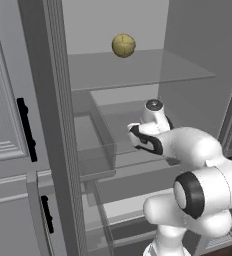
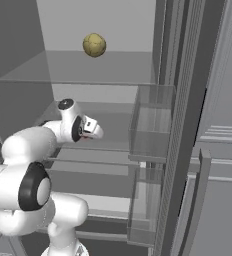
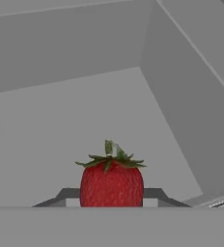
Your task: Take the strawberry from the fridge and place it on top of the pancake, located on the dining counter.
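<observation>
The tool [image 3: 112, 195] is gripping the strawberry [image 3: 112, 184]: in the hand view its two dark fingertips [image 3: 68, 195] are pressing in at the berry's left and right flanks, with the red body sitting upright between them and the green leaves pointing up. Behind the berry, the pale walls and back panel of the fridge [image 3: 85, 120] are closing in around it (a corner is running up on the right side of that view).

From the base cameras, the white arm is reaching into the open fridge, its hand [image 1: 147, 127] lying over the middle glass shelf [image 1: 118, 112]; the berry itself is too small and too hidden by the hand to make out there. One shelf higher, a yellow-green round fruit [image 1: 123, 45] is resting on the upper glass shelf [image 1: 138, 70], well apart from the hand. Clear door bins [image 2: 150, 132] are hanging on the open door beside the arm.
</observation>
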